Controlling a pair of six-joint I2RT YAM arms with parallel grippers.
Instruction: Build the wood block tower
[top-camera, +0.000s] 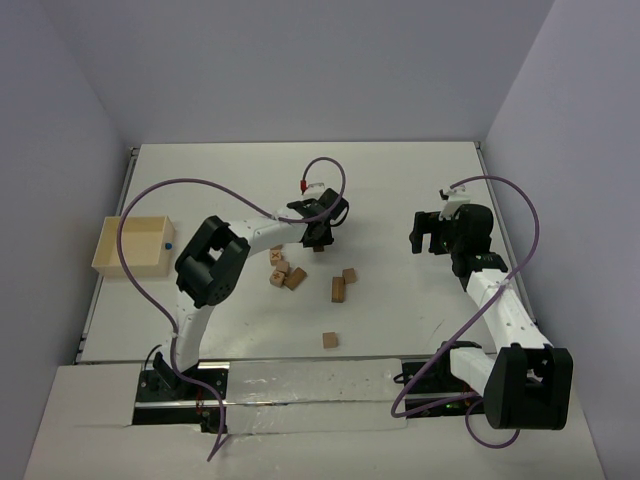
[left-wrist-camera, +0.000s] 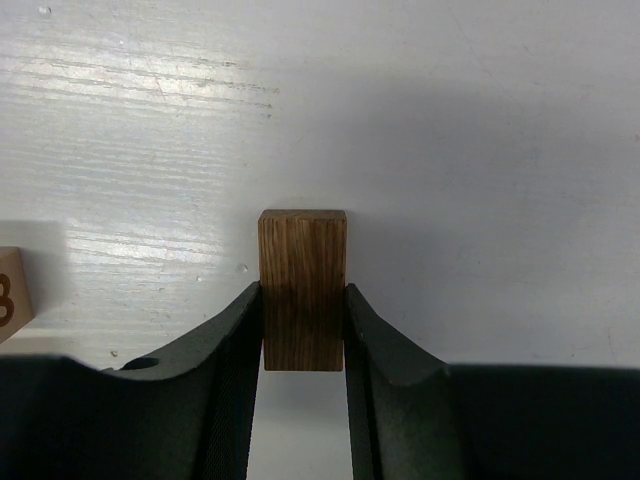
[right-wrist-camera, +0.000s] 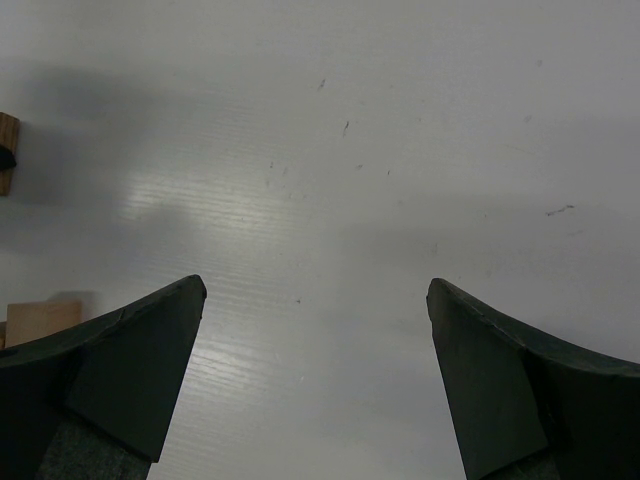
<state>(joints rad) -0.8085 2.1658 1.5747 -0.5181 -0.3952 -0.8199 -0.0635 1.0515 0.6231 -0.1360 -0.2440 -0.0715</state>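
Observation:
My left gripper (top-camera: 318, 236) is shut on a brown wood block (left-wrist-camera: 302, 285); both fingers press its sides, and the block (top-camera: 318, 247) is just above or on the table. Several tan wood blocks lie loose: a cluster (top-camera: 284, 272), a long block (top-camera: 339, 289), a cube (top-camera: 350, 274) and a lone cube (top-camera: 329, 340) nearer the bases. No stacked tower shows. My right gripper (top-camera: 428, 236) is open and empty (right-wrist-camera: 315, 295) over bare table, to the right of the blocks. A marked block (left-wrist-camera: 10, 292) sits at the left edge of the left wrist view.
A pale shallow tray (top-camera: 110, 250) stands at the table's left edge. In the right wrist view a tan block (right-wrist-camera: 40, 320) and a brown block end (right-wrist-camera: 8, 152) show at the left edge. Purple cables arc over both arms.

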